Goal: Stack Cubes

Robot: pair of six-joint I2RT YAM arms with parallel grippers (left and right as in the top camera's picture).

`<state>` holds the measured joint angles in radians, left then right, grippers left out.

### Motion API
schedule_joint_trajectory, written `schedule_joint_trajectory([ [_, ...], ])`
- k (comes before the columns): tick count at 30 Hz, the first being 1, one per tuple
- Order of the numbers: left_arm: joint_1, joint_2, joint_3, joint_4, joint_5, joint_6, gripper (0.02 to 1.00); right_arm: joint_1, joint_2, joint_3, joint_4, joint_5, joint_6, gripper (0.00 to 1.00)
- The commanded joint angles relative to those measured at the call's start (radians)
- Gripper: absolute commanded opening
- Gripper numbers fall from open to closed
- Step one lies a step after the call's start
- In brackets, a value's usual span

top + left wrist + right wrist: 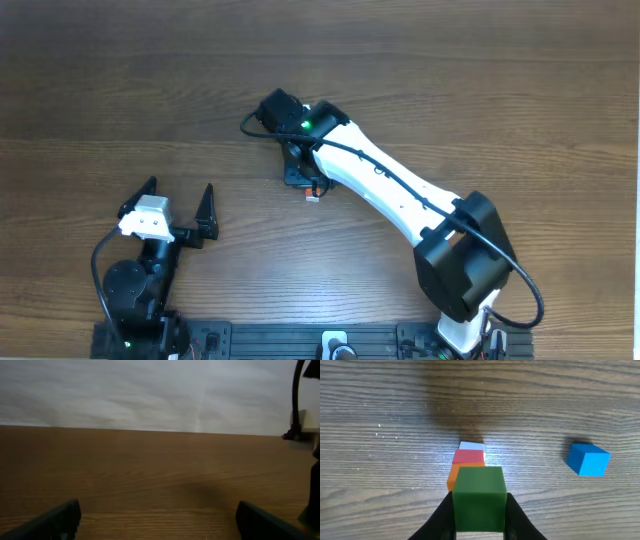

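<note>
Green cube point(480, 497), judged light, rigid and smooth, is clamped by opposite faces in the right gripper point(480, 515) beside orange, red and white cubes point(469, 460) in the right wrist view; left wrist view, left gripper point(157, 519) splayed over table point(150, 475); top view, right arm point(390, 190) mid-table.

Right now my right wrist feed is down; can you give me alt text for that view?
The right gripper holds a green cube between its fingers, close to what looks like a stack: orange cube, red cube, white cube, touching one another. A blue cube lies apart from them on the wooden table.
</note>
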<state>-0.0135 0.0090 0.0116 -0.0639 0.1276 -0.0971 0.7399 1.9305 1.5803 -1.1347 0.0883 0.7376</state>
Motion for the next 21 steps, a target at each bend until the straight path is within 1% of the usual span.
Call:
schedule_joint_trajectory([
  [1,0.005,-0.006,-0.006,0.0,0.006,0.015,1.0,-0.008,-0.051,0.017,-0.01,0.018,-0.01,0.027],
  [21,0.005,-0.006,-0.006,0.0,0.006,0.015,1.0,0.041,-0.027,0.016,0.01,0.006,-0.002,0.034],
])
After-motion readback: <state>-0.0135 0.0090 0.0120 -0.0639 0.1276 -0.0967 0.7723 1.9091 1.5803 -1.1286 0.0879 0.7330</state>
